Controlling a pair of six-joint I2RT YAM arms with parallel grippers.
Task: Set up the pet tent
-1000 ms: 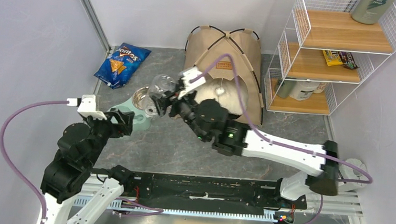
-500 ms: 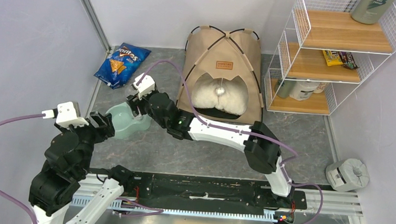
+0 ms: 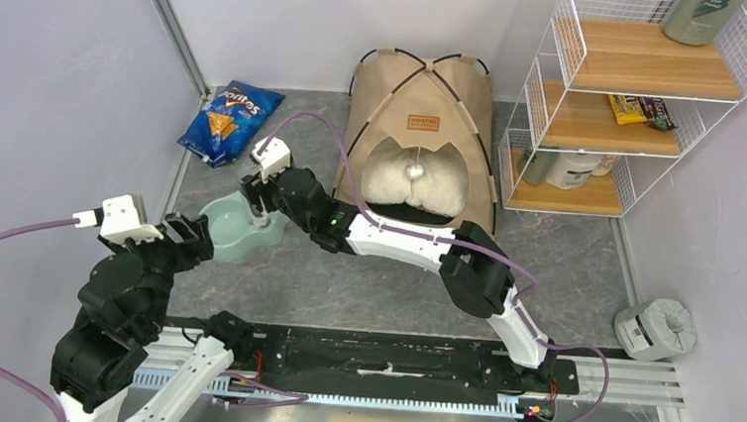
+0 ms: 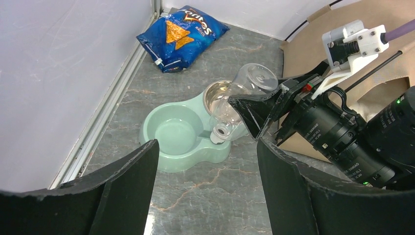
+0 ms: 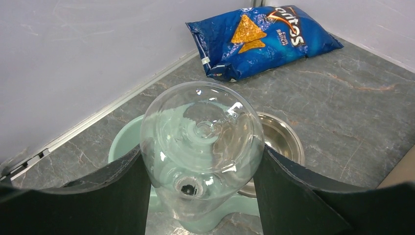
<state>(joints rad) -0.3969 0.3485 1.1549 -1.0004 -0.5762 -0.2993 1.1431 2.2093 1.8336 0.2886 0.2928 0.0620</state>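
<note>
The tan pet tent point(image 3: 421, 115) stands upright at the back of the table with black poles crossed over it and a brown label above its arched doorway. A fluffy white pillow point(image 3: 416, 179) lies inside. Its tan fabric also shows in the left wrist view point(image 4: 306, 46). My right gripper point(image 5: 201, 161) is shut on a clear plastic bottle point(image 5: 200, 132) and holds it neck-down over a green pet feeder point(image 4: 178, 139), to the left of the tent. My left gripper point(image 4: 205, 166) is open and empty, just to the left of the feeder.
A steel bowl point(image 5: 281, 139) sits in the feeder. A blue Doritos bag point(image 3: 229, 121) lies at the back left by the wall. A white wire shelf rack point(image 3: 605, 108) stands right of the tent. A grey round object point(image 3: 654, 328) lies at the right edge.
My right arm has swung left from in front of the tent doorway, carrying the bottle over the feeder. My left arm has drawn back slightly to the left.
</note>
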